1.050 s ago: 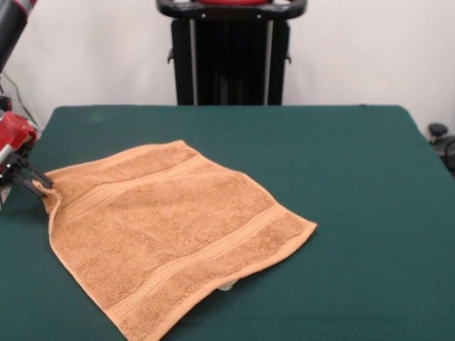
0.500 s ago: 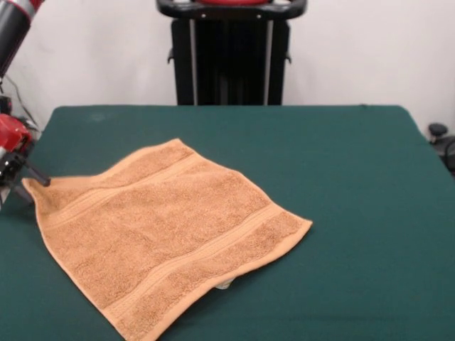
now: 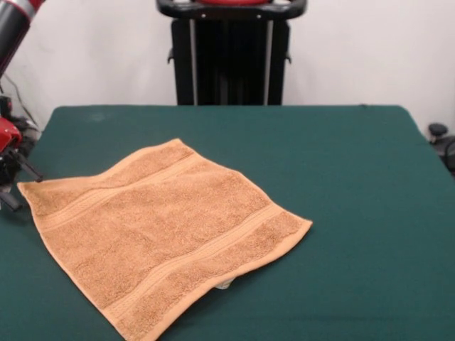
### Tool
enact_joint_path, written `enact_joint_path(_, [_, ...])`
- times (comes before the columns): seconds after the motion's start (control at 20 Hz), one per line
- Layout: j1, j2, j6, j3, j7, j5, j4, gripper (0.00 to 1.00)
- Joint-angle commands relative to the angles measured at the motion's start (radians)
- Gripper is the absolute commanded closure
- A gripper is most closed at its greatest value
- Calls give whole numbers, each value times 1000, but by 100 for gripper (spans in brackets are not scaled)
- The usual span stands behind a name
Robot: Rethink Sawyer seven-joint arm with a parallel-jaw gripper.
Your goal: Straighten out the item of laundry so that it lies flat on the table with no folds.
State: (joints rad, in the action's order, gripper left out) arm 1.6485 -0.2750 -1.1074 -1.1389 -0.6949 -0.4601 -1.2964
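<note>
At the left edge of the frame the claw [image 3: 14, 185] sits low over the counter [image 3: 355, 177], its two dark fingers [image 3: 30, 170] spread apart and holding nothing. Just to its right lies the nearest corner of the orange-tan terry towel [image 3: 160, 234]; claw and corner look barely apart, though contact cannot be ruled out. From there the towel spreads toward the lower centre of the frame, its two woven bands running from lower left to upper right. It lies open on the dark green top with no fold showing. A small white tag [image 3: 225, 285] peeks from under its lower edge. The task looks essentially finished, so the claw should only need to lift clear.
</note>
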Motion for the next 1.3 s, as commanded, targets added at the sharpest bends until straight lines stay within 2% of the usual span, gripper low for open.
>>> enact_joint_path(0.05, [-63, -7, -106, 43, 322, 19, 119, 0])
enact_joint_path(0.3, [-74, 64, -95, 26, 327, -8, 89, 0])
enact_joint_path(0.65, [-78, 173, -55, -18, 253, -5, -5, 0])
enact_joint_path(1.0, [-71, 214, -57, -39, 237, 18, -51, 0])
enact_joint_path(1.2, [-92, 274, -57, -66, 157, 36, -133, 0])
enact_joint_path(1.3, [-129, 342, -7, -67, 77, 9, -172, 0])
